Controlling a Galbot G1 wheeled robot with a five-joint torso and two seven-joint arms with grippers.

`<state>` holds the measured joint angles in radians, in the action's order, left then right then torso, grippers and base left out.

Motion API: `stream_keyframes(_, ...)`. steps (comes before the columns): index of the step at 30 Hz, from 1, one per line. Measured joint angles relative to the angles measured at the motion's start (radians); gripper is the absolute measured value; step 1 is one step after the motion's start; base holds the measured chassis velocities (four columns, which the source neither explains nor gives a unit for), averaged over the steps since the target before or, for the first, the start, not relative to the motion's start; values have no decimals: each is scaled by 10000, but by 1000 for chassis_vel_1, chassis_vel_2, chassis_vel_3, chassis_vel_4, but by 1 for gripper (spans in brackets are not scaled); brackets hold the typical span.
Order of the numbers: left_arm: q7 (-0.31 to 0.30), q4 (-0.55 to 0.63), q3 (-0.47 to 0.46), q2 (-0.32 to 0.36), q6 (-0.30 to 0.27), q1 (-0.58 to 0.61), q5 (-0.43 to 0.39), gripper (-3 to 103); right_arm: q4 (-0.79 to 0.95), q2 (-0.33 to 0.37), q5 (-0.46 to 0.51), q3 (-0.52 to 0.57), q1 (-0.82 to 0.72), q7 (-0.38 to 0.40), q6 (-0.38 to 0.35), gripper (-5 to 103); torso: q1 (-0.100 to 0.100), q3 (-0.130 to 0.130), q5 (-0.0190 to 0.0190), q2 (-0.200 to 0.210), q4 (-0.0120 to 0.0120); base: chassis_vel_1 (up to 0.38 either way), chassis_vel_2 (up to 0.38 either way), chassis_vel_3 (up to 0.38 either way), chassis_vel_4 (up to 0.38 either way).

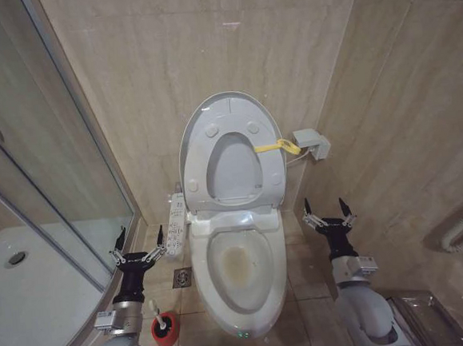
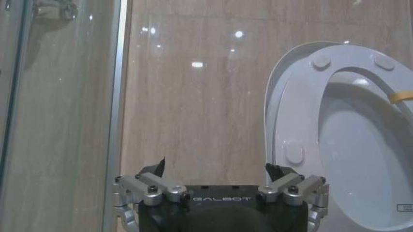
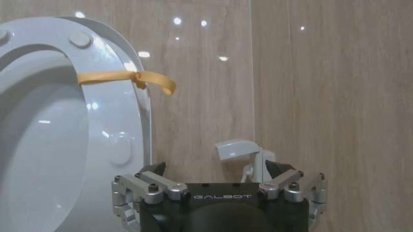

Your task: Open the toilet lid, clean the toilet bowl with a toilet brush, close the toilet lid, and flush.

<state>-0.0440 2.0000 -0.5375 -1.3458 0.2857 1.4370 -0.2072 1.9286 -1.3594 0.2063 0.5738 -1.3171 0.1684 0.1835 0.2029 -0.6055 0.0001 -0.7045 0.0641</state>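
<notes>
A white toilet stands against a beige tiled wall, seen from above. The toilet lid (image 1: pixel 228 109) is raised upright against the far wall together with the ring seat (image 1: pixel 232 161), and a yellow strap (image 1: pixel 277 146) is looped on the right side of the seat and lid, probably there to give a gripper something to pull. With the lid up, the toilet bowl (image 1: pixel 240 264) lies open, with a yellowish stain at its bottom, so cleaning seems to be the step in hand. The toilet brush (image 1: pixel 157 313) stands in its small red holder (image 1: pixel 165 329) on the floor just left of the bowl, near the left arm, handy for pickup. The left gripper (image 1: pixel 139 246) hovers left of the bowl, fingers spread wide, holding nothing. The right gripper (image 1: pixel 328 214) waits to the right of the bowl, equally wide and empty.
</notes>
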Motion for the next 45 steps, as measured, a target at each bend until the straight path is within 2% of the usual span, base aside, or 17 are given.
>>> stream_keyframes(11, 0, 0, 0, 0, 0, 0, 0, 100, -498, 114, 87, 90, 286, -85, 421, 100, 0, 0, 0, 0, -1, -22, 23, 21, -27)
stream_keyframes(18, 0, 0, 0, 0, 0, -1, 0, 100, -1044, 194, -296, 146, 899, 195, 416, 100, 3, -1, 0, 1, 0, -29, 42, 27, -24)
stream_keyframes(25, 0, 0, 1, 0, 0, 1, 0, 100, -2140, 518, -471, -78, 2822, 875, -116, 100, -1, 0, 0, 0, -3, 0, 0, 0, 0)
stream_keyframes(33, -1, 0, 1, 0, 0, -1, 0, 100, -3218, 802, -381, -474, 4496, 1147, -782, 100, 0, -2, 0, 1, 0, 0, 0, 0, 0)
stream_keyframes(37, 0, 0, 1, 0, 0, 0, 0, 100, -3658, 854, -329, -666, 5440, 1200, -870, 100, 1, -1, 0, 1, -6, 0, 0, 0, 0)
stream_keyframes(45, 0, 0, 0, 0, 0, 0, 0, 100, -4466, 935, -296, -1151, 6767, 1127, -979, 100, 1, -1, -1, 1, -1, 0, 0, 0, 0)
